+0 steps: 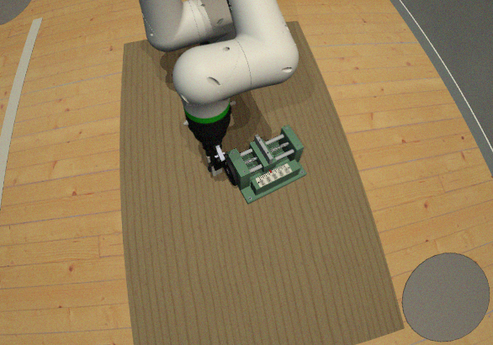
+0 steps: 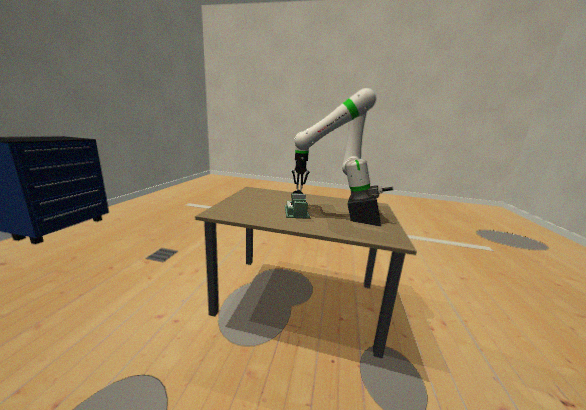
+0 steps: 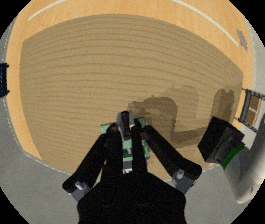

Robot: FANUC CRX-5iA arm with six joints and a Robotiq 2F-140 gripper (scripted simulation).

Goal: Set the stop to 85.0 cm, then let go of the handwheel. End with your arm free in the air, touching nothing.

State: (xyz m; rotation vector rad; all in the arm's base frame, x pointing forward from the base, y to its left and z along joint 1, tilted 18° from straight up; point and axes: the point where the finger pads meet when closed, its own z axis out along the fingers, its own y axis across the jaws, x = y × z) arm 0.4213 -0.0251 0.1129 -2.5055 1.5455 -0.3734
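Observation:
A green stop fixture (image 1: 269,164) (image 2: 298,209) stands on the table, with steel rods, a grey sliding stop (image 1: 263,148) and a white scale (image 1: 273,174) with a red pointer along its front. A black handwheel (image 1: 230,169) sits at its left end. My gripper (image 1: 217,160) (image 2: 297,188) (image 3: 126,116) reaches down at that end and is shut on the handwheel's grip. In the wrist view the fingers meet over the green fixture and hide the grip itself.
The brown table (image 1: 210,248) (image 2: 250,210) carries the fixture and the arm's black base (image 2: 364,211) (image 3: 219,139) at its far side. A blue drawer cabinet (image 2: 47,182) stands far off on the left of the room.

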